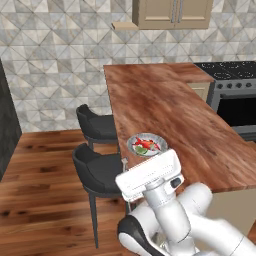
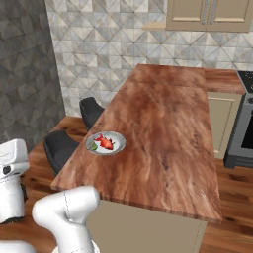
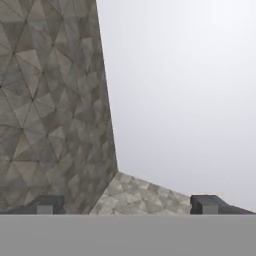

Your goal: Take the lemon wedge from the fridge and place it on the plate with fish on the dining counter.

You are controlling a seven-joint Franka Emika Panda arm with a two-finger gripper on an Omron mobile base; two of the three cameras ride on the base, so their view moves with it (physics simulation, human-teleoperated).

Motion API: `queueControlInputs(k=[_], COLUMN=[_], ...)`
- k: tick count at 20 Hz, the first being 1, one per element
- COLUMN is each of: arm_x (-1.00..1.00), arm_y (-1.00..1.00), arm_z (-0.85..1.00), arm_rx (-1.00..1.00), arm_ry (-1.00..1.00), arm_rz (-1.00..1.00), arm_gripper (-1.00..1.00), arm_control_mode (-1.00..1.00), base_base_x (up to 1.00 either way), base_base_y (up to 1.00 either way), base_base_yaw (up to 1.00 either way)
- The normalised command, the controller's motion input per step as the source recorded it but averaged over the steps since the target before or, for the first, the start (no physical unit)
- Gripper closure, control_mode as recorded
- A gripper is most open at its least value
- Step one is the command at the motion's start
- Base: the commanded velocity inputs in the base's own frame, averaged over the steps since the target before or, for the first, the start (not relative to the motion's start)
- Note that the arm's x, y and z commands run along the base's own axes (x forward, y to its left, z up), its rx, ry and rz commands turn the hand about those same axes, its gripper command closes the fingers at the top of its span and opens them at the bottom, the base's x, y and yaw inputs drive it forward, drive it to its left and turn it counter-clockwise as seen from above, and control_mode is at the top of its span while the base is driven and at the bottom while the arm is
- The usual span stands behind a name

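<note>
The dining counter [image 1: 170, 105] [image 2: 163, 133] has a glossy reddish-brown top. Near its front left corner stands a grey plate [image 1: 132, 142] [image 2: 119, 142] with a red fish [image 1: 146, 144] [image 2: 105, 142]. A small yellow-green piece [image 1: 141, 150] [image 2: 93, 146], likely the lemon wedge, lies on the plate beside the fish. My white hand [image 1: 150, 172] [image 2: 10, 158] hovers off the counter's near left corner, apart from the plate. In the hand view the gripper [image 3: 130, 205] is open and empty, facing a tiled wall corner and a pale ceiling. The fridge is out of view.
Two dark stools [image 1: 100, 125] [image 1: 100, 172] [image 2: 91, 111] [image 2: 59, 148] stand along the counter's left side. A black stove [image 1: 235, 95] [image 2: 242, 123] sits to the right, beige cabinets [image 1: 172, 12] above, wood floor [image 1: 45, 165] to the left.
</note>
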Motion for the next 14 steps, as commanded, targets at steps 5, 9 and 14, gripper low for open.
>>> queueControlInputs(k=[5, 9, 14], arm_x=[-0.7, -0.44, -0.43], arm_y=[0.63, 0.88, 0.83], arm_z=[1.0, 1.0, 1.0], arm_rx=[0.0, 0.0, 0.02], arm_ry=[0.3, 0.52, 0.66], arm_rz=[0.24, 0.29, 0.35], arm_gripper=[-1.0, -1.0, -1.0], arm_control_mode=[-1.0, -1.0, -1.0], base_base_x=[0.0, 0.0, 0.0], base_base_y=[0.0, 0.0, 0.0], base_base_yaw=[0.0, 0.0, 0.0])
